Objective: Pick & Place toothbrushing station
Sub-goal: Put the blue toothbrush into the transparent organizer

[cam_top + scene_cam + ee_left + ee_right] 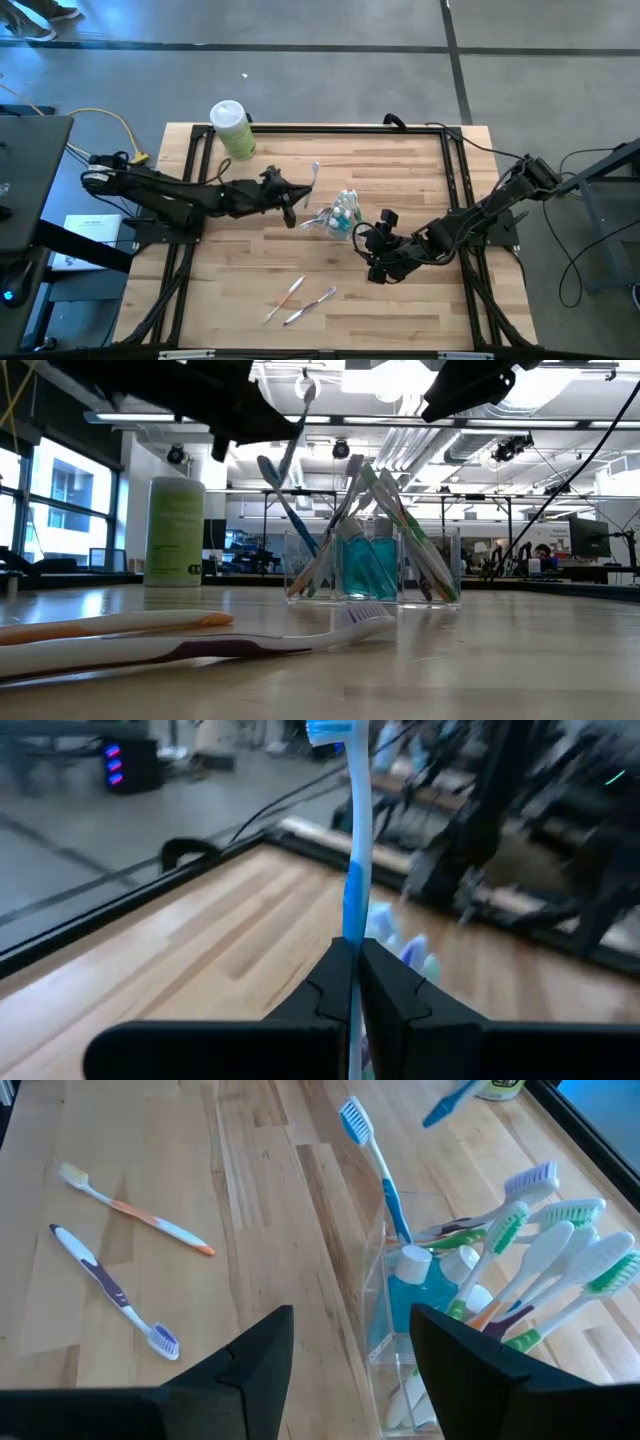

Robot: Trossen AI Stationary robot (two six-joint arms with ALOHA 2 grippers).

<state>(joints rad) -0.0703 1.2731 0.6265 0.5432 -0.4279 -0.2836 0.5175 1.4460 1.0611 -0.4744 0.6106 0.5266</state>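
While your left gripper (355,982) hangs above the desk (400,300) just beside the clear cup (385,1330), its jaws are clamped tight on a blue-and-white toothbrush (356,840), bristle end up. Your right gripper (350,1345) sits near the cup's other side, jaws apart, holding nothing. The cup stands mid-desk, packed with green and white toothbrushes (560,1250) and teal tubes (410,1295). An orange toothbrush (135,1210) and a purple toothbrush (110,1285) lie flat on the desk nearer the front edge. A pale-green bottle (232,128) stands at the far left corner.
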